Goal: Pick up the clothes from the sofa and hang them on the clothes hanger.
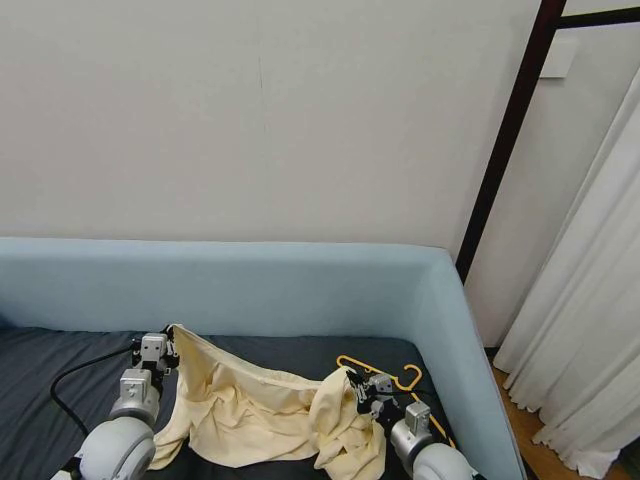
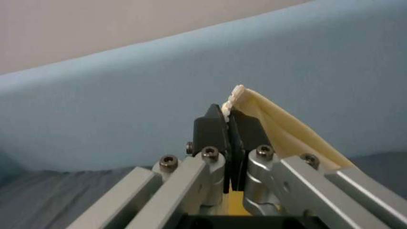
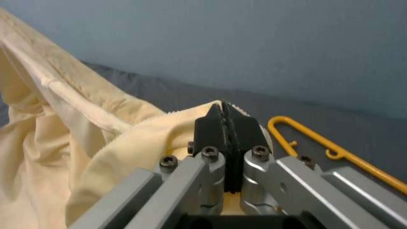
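Cream garment (image 1: pixel 250 415) is pinched at two corners, so we judge this as the pick-up step. Its top edge is stretched between the arms and the bulk sags onto the sofa (image 1: pixel 250 290) seat. Left gripper (image 1: pixel 153 352) is clamped tight on one corner, near the backrest. Right gripper (image 1: pixel 365 392) is closed on the other, bunched corner. Yellow hanger (image 1: pixel 400 378) lies flat on the seat just beside the right gripper. Next, we reckon: open the right gripper to let go of its corner, and keep hold with the left.
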You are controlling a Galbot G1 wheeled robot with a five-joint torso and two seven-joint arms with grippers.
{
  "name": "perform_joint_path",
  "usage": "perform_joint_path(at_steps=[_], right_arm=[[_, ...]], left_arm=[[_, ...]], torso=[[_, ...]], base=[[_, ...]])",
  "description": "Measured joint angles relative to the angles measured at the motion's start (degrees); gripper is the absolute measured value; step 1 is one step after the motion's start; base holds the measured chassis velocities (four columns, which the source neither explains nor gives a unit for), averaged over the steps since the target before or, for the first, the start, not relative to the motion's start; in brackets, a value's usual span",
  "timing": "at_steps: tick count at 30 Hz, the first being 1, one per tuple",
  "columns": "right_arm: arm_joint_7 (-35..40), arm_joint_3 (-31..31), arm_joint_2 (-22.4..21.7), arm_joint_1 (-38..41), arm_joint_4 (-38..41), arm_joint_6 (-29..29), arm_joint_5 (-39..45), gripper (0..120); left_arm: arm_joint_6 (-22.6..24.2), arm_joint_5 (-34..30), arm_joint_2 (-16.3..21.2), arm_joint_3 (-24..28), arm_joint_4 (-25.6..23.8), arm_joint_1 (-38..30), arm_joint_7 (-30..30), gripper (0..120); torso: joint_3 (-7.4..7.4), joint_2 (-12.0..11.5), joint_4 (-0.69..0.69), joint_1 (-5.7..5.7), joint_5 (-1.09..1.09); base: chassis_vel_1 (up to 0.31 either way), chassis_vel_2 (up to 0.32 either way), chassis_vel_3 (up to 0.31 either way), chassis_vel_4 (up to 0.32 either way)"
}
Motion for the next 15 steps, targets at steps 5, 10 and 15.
perform_joint_path(at_steps=[5, 10, 15], right_arm=[[-1.57, 0.95, -2.49, -2.87, 1.29, -0.14, -2.63, 8], [-5.38, 3.30, -5.50, -7.33, 3.02, 2.86, -8.06, 29], [-6.94, 7.52, -6.81, -11.29, 5.75, 3.97, -8.74, 45]], left_arm=[[0.01, 0.07, -0.01, 0.19, -0.24, 0.15, -0.03, 0], [0.05, 0.18, 0.05, 0.57, -0.01, -0.28, 0.00, 0], [-0.03, 0.84, 0.03, 0.66, -0.18, 0.42, 0.18, 0]], torso=[[0.00, 0.00, 0.00, 0.00, 0.00], [0.00, 0.00, -0.01, 0.00, 0.00], [0.00, 0.00, 0.00, 0.00, 0.00]], base=[[0.000, 0.000, 0.000, 0.000], [0.000, 0.000, 0.000, 0.000], [0.000, 0.000, 0.000, 0.000]])
